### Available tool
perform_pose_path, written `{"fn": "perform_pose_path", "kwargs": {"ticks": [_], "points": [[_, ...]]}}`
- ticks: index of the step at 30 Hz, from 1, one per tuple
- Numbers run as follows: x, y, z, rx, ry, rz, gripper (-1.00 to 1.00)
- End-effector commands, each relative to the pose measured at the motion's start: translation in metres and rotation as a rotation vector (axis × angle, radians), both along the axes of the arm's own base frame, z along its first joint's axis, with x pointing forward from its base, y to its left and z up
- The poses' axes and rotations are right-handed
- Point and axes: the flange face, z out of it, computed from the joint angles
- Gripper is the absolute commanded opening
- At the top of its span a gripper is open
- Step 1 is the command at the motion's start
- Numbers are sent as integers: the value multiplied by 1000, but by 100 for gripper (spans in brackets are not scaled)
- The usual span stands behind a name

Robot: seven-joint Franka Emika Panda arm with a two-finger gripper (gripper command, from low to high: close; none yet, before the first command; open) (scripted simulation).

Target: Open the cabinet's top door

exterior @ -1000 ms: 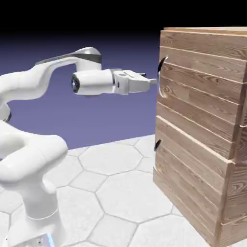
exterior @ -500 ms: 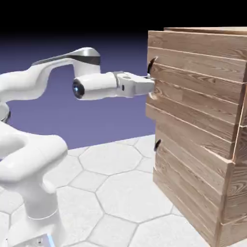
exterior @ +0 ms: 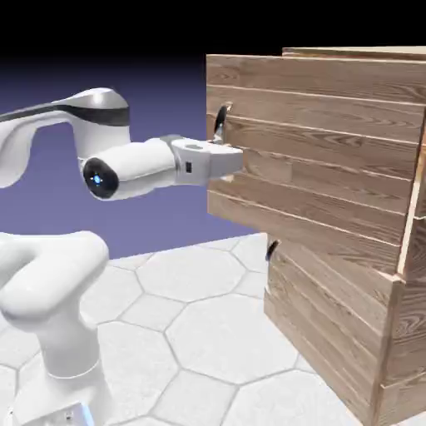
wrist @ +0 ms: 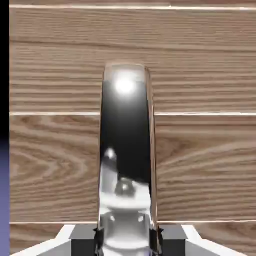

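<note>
The white arm reaches level to the right, its pincer [exterior: 235, 160] closed on the dark curved handle [exterior: 220, 122] at the free edge of the top door [exterior: 316, 166]. That plank panel stands swung out from the cabinet [exterior: 349, 333], above the shut lower door [exterior: 324, 312] with its small dark knob [exterior: 271, 249].

Cabinet [exterior: 349, 333] of light-brown planks stands upright; top door [exterior: 308, 166] swung partly open, dark handle [exterior: 220, 121] at its free edge.

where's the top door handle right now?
In the exterior view the handle sits at the top door's left edge, just above the pincer shut on it; the hand view shows it centred against the planks.
</note>
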Motion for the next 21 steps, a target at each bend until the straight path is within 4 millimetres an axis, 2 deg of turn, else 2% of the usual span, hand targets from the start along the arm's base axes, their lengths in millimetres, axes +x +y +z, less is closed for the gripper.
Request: {"fn": "perform_pose_path", "kwargs": {"ticks": [1,13,21], "points": [[-4,-5,0,0,0,15,-100],[-47,-69,0,0,0,210,-100],[-73,-129,0,0,0,376,-100]]}}
